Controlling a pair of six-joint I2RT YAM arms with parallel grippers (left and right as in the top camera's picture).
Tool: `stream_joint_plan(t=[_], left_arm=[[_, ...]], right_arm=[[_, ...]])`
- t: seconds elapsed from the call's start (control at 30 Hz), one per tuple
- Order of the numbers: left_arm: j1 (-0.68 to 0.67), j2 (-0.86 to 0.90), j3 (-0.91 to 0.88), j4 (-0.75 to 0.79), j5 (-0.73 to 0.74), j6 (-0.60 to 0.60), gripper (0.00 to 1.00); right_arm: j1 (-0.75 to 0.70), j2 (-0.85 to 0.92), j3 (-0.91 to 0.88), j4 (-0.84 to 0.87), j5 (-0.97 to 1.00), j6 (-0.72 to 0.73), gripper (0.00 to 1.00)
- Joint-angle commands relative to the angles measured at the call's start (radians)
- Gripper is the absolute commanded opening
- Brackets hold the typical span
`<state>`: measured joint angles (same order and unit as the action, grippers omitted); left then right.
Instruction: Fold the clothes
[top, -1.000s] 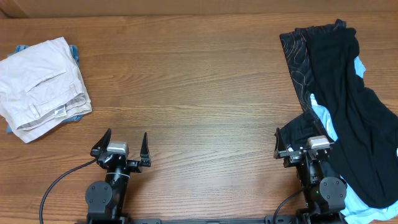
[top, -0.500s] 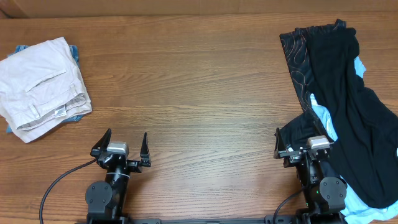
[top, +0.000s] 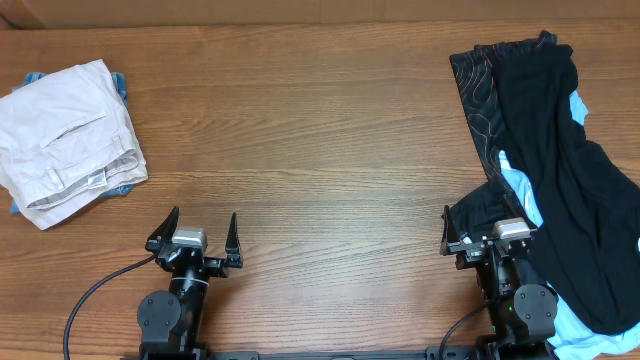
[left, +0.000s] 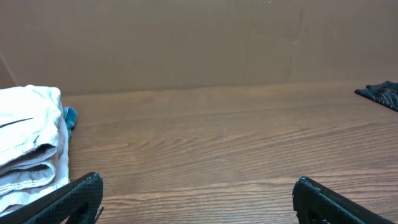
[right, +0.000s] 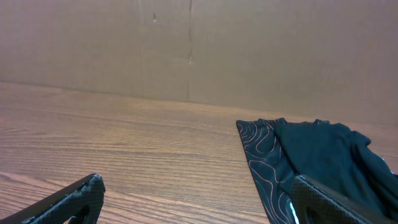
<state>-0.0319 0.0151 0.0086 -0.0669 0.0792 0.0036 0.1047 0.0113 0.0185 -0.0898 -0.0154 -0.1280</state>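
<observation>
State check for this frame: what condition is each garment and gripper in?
patterned jersey: unfolded, mostly covered
black garment: unfolded, lying loosely over light blue cloth
beige trousers: folded
left gripper: open, empty
right gripper: open, empty

one patterned jersey (top: 474, 85), one plain black garment (top: 560, 170), one light blue cloth (top: 518, 188), one pair of trousers (top: 65, 130); two grippers, left gripper (top: 202, 216) and right gripper (top: 482, 222).
</observation>
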Motion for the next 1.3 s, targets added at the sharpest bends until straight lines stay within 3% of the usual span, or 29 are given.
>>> stream_joint_plan(t=[0.0, 0.93, 1.27], left_arm=[[0.005, -0.011, -0.004, 0.0, 0.015, 0.016, 1.0], [0.005, -0.011, -0.004, -0.003, -0.002, 0.019, 1.0], [0.005, -0.01, 0.003, -0.013, -0.004, -0.04, 1.0]], right_arm=[[-0.001, -0.006, -0.01, 0.006, 0.0, 0.0, 1.0], [-0.001, -0.006, -0.01, 0.007, -0.002, 0.0, 1.0], [-0.002, -0.006, 0.004, -0.01, 0.068, 0.124, 1.0]])
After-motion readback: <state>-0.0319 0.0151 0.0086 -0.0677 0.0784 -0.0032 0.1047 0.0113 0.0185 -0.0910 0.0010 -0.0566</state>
